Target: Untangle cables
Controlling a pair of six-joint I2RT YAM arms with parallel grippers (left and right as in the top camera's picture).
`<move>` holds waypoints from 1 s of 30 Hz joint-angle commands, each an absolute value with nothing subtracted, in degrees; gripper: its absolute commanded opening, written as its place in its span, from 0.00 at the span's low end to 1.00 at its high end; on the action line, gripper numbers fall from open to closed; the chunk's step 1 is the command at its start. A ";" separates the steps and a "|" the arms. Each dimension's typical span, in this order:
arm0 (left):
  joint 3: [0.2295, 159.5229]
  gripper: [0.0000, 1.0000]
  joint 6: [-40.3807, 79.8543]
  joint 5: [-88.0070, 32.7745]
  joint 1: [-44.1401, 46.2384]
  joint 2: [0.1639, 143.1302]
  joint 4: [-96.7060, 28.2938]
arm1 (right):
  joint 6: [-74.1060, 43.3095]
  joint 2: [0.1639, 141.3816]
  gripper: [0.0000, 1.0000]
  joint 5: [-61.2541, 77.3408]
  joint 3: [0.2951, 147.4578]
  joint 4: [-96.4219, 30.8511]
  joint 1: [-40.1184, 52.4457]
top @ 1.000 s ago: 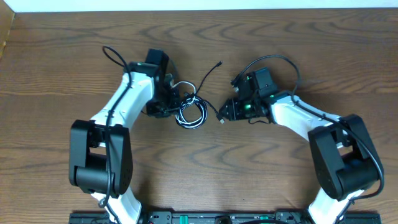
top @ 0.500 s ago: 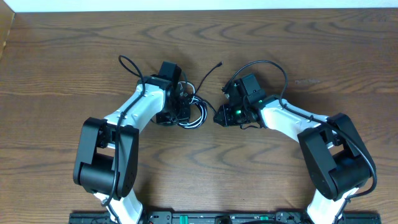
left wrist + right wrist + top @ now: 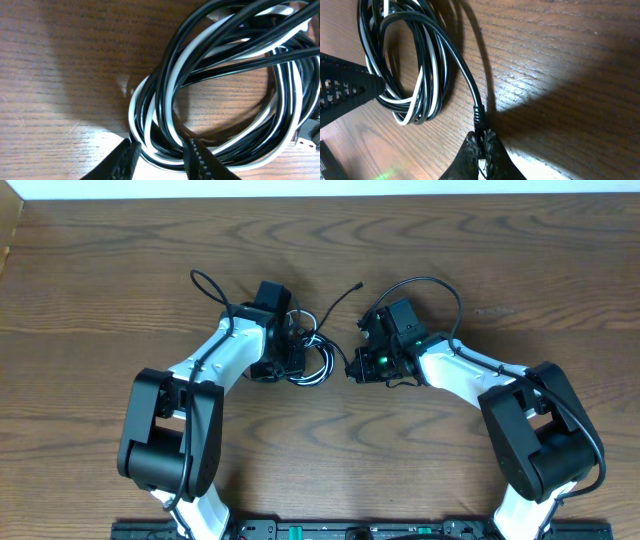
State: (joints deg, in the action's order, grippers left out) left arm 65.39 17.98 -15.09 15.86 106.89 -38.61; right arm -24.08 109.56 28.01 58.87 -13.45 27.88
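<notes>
Lying near the middle of the wooden table (image 3: 100,280), the cables (image 3: 318,366) form one small coil, with the black cable (image 3: 462,70) and the white cable (image 3: 172,85) wound together in overlapping loops. One loose end (image 3: 340,298), black, runs out of the coil up and to the right, toward the far edge.

The left arm (image 3: 215,355) reaches from the near edge inward and to the right, its wrist low over the coil's left side. In the left wrist view the left gripper (image 3: 160,155) straddles a bundle of black and white strands at the coil's rim. Its two ridged fingers (image 3: 122,162) are still partly open around the bundle, so the jaws are not yet closed on the cables.

The right arm (image 3: 460,365) comes in from the opposite side, bent at the elbow, with its wrist just to the right of the coil. The right gripper (image 3: 482,136) sits at table level with its fingertips drawn fully together, pinching the plug end of the black cable. From that plug the black cord rises in a curve and feeds back into the coil. The two grippers face each other across the coil, close but apart.
</notes>
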 commanded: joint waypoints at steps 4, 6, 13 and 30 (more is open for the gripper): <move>68.38 0.29 11.05 -20.32 15.94 107.68 -40.45 | -22.15 107.92 0.01 35.22 59.59 -12.84 26.79; 69.08 0.31 9.37 -22.11 15.94 107.68 -40.45 | -19.97 105.95 0.01 37.32 59.61 -11.40 25.67; 70.39 0.51 9.26 -20.32 15.92 107.68 -40.01 | -16.58 99.04 0.29 37.58 59.66 -10.68 21.47; 67.72 0.51 10.15 -11.07 15.94 107.94 -28.80 | -16.43 100.01 0.50 25.54 59.57 -10.96 24.91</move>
State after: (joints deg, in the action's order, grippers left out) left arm 68.84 10.28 -12.29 15.86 106.89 -28.47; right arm -17.32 99.00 29.36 59.13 -10.87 23.77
